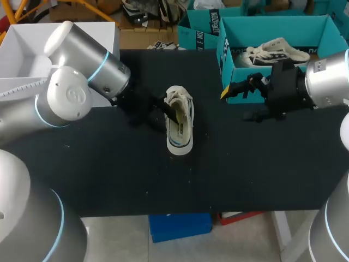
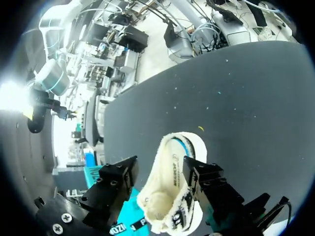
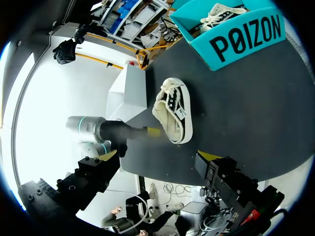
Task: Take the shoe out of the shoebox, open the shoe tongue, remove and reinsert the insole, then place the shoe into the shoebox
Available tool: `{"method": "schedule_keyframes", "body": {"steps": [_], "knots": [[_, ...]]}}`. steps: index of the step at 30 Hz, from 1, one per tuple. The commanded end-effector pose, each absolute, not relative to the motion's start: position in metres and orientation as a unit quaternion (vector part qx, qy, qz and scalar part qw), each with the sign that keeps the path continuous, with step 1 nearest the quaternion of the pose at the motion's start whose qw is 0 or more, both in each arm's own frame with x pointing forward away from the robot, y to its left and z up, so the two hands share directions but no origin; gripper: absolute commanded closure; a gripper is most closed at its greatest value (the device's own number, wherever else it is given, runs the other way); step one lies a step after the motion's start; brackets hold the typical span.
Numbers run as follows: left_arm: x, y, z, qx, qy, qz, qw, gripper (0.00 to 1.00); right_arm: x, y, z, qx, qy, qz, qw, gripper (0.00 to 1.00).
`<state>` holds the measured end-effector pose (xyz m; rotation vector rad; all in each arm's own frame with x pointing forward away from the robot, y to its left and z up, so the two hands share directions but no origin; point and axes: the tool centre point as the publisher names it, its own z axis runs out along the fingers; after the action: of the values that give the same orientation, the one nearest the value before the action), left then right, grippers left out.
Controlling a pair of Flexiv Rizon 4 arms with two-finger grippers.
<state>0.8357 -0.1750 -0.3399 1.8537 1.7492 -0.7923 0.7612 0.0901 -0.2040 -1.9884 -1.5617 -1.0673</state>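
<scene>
Tabletop (image 1: 109, 174), black, carries everything. Left arm (image 1: 82, 82) bends in from 9 o'clock toward the centre. Right arm (image 1: 327, 82) lies level from 3 o'clock, its end beside the front wall of the teal shoebox (image 1: 224, 60) at 1 o'clock, which holds a second shoe (image 1: 275, 52). The white shoe (image 1: 180, 128) sits out on the table at centre. The left wrist view shows the left gripper (image 2: 160, 166) straddling it — one finger against its side, the other clear, so no grip. The right wrist view shows the right gripper (image 3: 158, 155) spread wide — empty.
</scene>
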Motion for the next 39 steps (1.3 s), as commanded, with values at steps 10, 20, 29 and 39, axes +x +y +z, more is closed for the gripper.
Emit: {"method": "schedule_keyframes", "body": {"steps": [10, 20, 29, 39], "knots": [[0.837, -0.172, -0.358, 0.715, 0.653, -0.188, 0.165, 1.00, 0.762, 0.091, -0.205, -0.710, -0.558, -0.381, 0.197, 0.00], [0.843, -0.177, -0.377, 0.723, 0.656, -0.167, 0.138, 1.00, 0.762, 0.091, -0.205, -0.710, -0.558, -0.381, 0.197, 0.00], [0.846, -0.189, -0.390, 0.737, 0.647, -0.154, 0.119, 1.00, 0.762, 0.091, -0.205, -0.710, -0.558, -0.381, 0.197, 0.00], [0.849, -0.188, -0.413, 0.739, 0.651, -0.140, 0.096, 1.00, 0.762, 0.091, -0.205, -0.710, -0.558, -0.381, 0.197, 0.00]]}}
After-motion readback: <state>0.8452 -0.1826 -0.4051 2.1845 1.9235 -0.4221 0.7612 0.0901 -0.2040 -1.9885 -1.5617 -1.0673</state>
